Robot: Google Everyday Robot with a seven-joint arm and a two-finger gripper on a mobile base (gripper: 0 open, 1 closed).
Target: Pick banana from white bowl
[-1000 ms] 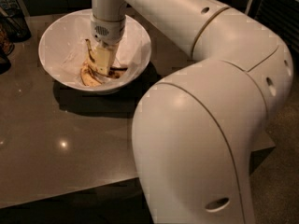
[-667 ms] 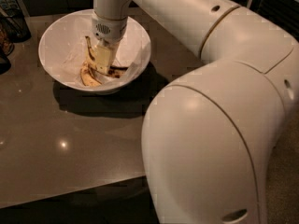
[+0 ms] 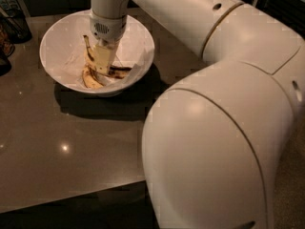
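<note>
Camera view: what does it show?

— A large, wide, round white bowl [image 3: 139, 42] with sloping sides stands on a smooth, dark grey-brown tabletop [image 3: 71, 147]. Crumpled white paper [image 3: 74, 63] lines the bowl.

— And the fruit?

— Two bananas lie at the bottom of the bowl, on the paper. The small curved overripe banana [image 3: 118, 72], dull yellow and blotched dark brown to black, lies toward the side of the bowl's floor nearest the robot's body. A cleaner, yellower banana [image 3: 89, 79] curves along the floor beside it, on the opposite side. A thin dark stem rises behind them toward the bowl's far wall. I cannot tell which banana it belongs to.

— Where is the gripper?

— The pale cream gripper [image 3: 103, 61] points straight down inside the bowl, its tip low over the spot where the two bananas meet. How far it is open cannot be told, because it shows as one solid pale shape. Whether it has hold of the overripe banana, or only touches it, cannot be told either.

— And the rest of the robot?

— A thick, glossy white jointed arm [image 3: 214, 128] rises out of the bowl, passes above its far rim and bends down beside it, hiding much of the tabletop on that side.
</note>
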